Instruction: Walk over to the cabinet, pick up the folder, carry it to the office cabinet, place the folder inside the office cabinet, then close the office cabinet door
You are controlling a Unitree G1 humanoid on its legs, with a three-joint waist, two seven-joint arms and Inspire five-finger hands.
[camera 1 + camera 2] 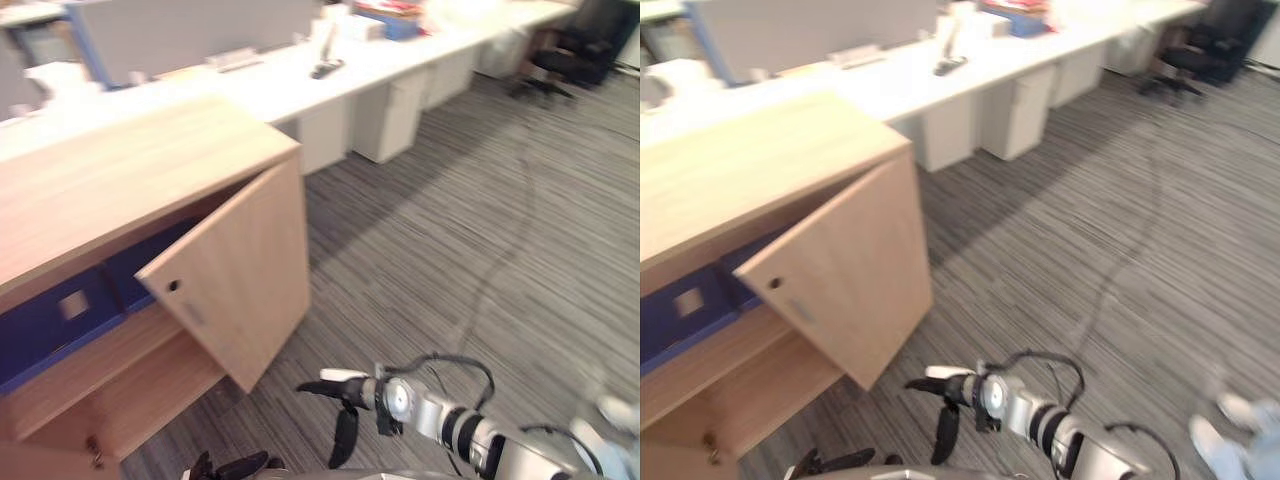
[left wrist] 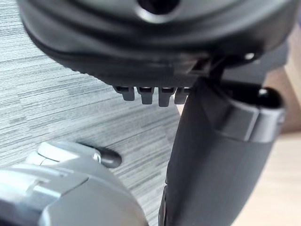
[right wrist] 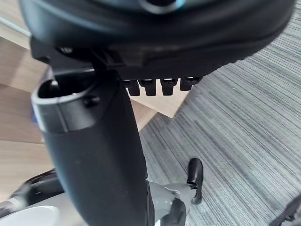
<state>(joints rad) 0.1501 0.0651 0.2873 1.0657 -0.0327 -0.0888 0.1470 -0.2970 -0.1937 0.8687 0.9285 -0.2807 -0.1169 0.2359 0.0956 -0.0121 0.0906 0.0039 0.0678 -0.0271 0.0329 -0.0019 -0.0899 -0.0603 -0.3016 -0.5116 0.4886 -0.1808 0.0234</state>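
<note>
Looking down through the left eye view, the office cabinet (image 1: 130, 160) had its door (image 1: 250, 270) swung roughly halfway open. The blue folder (image 1: 40, 335) lay on the upper shelf inside. So I'd say no pick-up, carry or placing was under way, and the door was still open. The right hand (image 1: 345, 400) hung low over the carpet (image 1: 480, 230), near the door's bottom corner but apart from it, fingers loose and empty. The left hand (image 1: 235, 465) poked up at the bottom edge.

Right eye view was the same deal. The folder (image 1: 670, 320) sat behind the door (image 1: 850, 280), with a long white desk (image 1: 940, 80) running along behind the cabinet.

Left wrist view gave the close-up the head views couldn't. The left hand (image 2: 216, 155) had its fingers (image 2: 146, 94) out straight in a row, thumb apart, gripping nothing, just carpet past them.

Right wrist view showed the right hand (image 3: 94, 155) likewise relaxed, fingers (image 3: 160, 85) uncurled and empty. Pale cabinet wood showed beyond them, so I reckon it was lined up reasonably for a push.
</note>
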